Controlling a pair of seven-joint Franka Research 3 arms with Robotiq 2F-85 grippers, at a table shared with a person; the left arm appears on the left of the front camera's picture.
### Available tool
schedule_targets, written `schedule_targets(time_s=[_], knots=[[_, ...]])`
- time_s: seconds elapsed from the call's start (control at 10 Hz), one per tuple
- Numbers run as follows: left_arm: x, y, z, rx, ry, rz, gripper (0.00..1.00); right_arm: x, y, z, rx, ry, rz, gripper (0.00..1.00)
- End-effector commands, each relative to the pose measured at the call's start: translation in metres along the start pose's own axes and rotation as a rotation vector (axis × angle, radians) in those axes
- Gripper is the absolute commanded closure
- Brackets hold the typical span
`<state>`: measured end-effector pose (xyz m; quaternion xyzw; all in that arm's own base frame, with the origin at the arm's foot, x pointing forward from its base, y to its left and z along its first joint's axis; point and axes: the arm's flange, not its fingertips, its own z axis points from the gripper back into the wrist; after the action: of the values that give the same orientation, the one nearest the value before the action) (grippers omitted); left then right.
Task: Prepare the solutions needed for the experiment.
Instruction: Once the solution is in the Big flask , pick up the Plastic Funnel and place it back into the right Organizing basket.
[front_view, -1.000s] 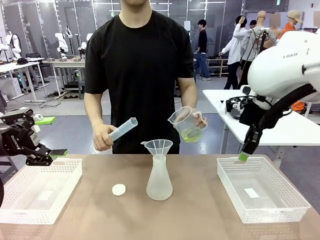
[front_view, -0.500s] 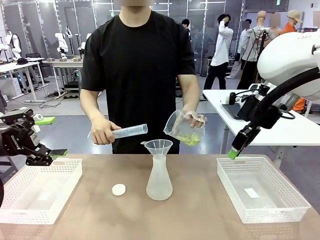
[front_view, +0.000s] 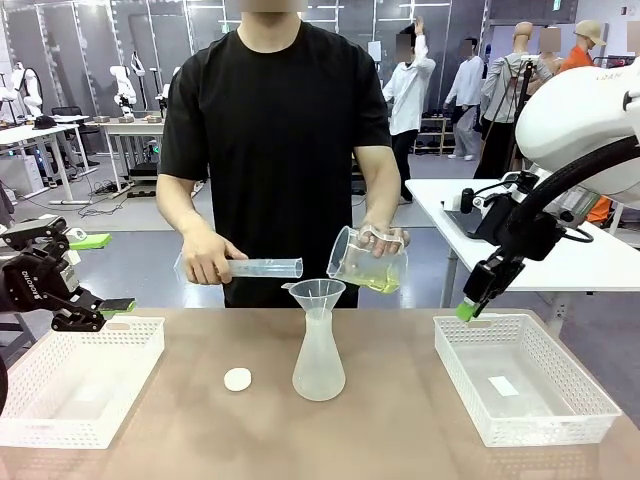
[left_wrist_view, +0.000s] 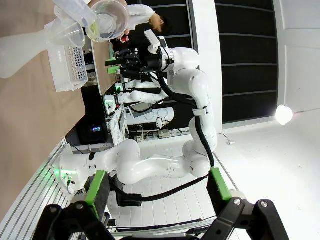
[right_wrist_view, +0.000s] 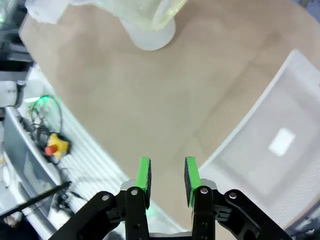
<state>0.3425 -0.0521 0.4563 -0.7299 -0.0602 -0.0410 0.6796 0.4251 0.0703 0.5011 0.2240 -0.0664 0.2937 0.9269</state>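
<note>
A person across the table holds a tilted clear beaker (front_view: 367, 260) with the pale yellow-green solutions (front_view: 376, 281) pooled at its low side. The person's other hand holds a graduated cylinder (front_view: 262, 267) level, its mouth near the beaker. Below them a frosted flask (front_view: 319, 362) carries a funnel (front_view: 317, 295). My left gripper (front_view: 106, 309) hangs open over the left basket (front_view: 60, 420); in the left wrist view its fingers (left_wrist_view: 95, 192) stand wide apart. My right gripper (front_view: 467, 309) hovers at the right basket's (front_view: 560, 420) far-left corner, its pads (right_wrist_view: 144, 175) narrowly apart with nothing between.
A small white disc (front_view: 237, 379) lies on the brown table (front_view: 400, 430) left of the flask. The right wrist view looks down on the flask's base (right_wrist_view: 150, 36) and the right basket (right_wrist_view: 270, 145). Other tables stand behind the person.
The person lowered the cylinder to level and tipped the beaker further, bringing it nearer the funnel. My right gripper shifted left along the right basket's rim. The left arm stayed still.
</note>
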Motion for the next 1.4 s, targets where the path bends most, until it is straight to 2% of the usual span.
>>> schedule_targets(time_s=[0.0,0.2,0.4,0.6,0.8,1.1,1.2,1.3], knots=[[0.0,-0.002,0.0,-0.017,0.003,0.003,0.0,-0.018,-0.01,0.006,0.215,-0.135,-0.395,0.63],[0.0,-0.002,0.0,-0.017,0.003,0.003,0.0,-0.03,-0.02,0.01,0.359,-0.216,-0.592,0.63],[0.0,-0.002,0.0,-0.017,0.003,0.003,0.0,-0.038,-0.028,0.005,0.507,-0.321,-0.734,0.63],[0.0,-0.002,0.0,-0.017,0.003,0.003,0.0,-0.044,-0.029,-0.004,0.583,-0.382,-0.831,0.63],[0.0,-0.002,0.0,-0.017,0.003,0.003,0.0,-0.051,-0.024,-0.016,0.664,-0.387,-0.904,0.63],[0.0,-0.002,0.0,-0.017,0.003,0.003,0.0,-0.054,-0.023,-0.026,0.766,-0.341,-0.885,0.63],[0.0,-0.002,0.0,-0.017,0.003,0.003,0.0,-0.052,-0.023,-0.028,0.752,-0.333,-0.888,0.43],[0.0,-0.002,0.0,-0.017,0.003,0.003,0.0,-0.053,-0.024,-0.028,0.751,-0.339,-0.869,0.44]])
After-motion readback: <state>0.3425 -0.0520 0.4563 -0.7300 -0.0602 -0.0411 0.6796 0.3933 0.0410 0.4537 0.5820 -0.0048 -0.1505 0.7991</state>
